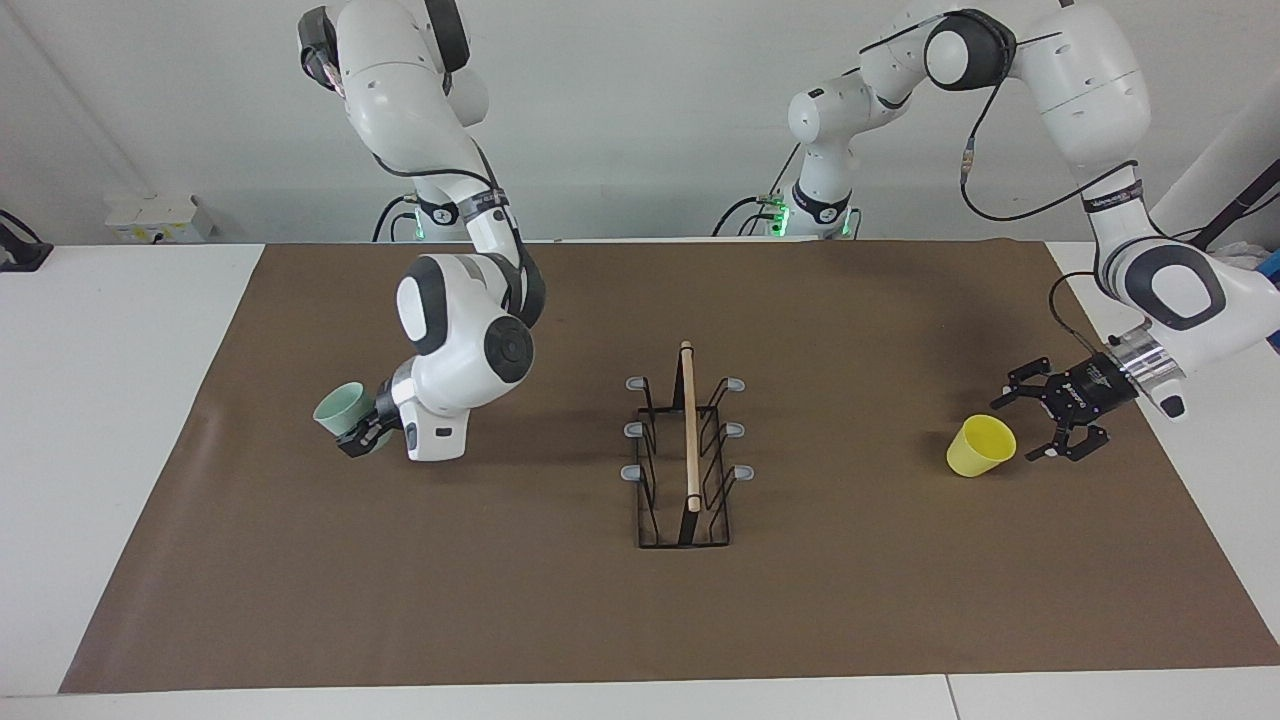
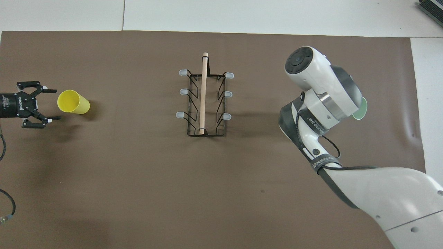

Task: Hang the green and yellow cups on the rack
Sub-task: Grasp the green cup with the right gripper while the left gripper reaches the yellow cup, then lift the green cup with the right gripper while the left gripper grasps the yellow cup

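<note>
Right gripper (image 1: 362,432) pinching green cup (image 1: 342,407) sideways, mouth outward for peg. Left gripper (image 1: 1040,425) spread beside upright yellow cup (image 1: 981,446), ready for grasp. Rack (image 1: 686,452) mid-bench, pegs bare.

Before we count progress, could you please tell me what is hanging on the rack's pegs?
Nothing: all six grey-tipped pegs of the rack show bare. The green cup is in the right gripper; the yellow cup stands by the open left gripper.
</note>
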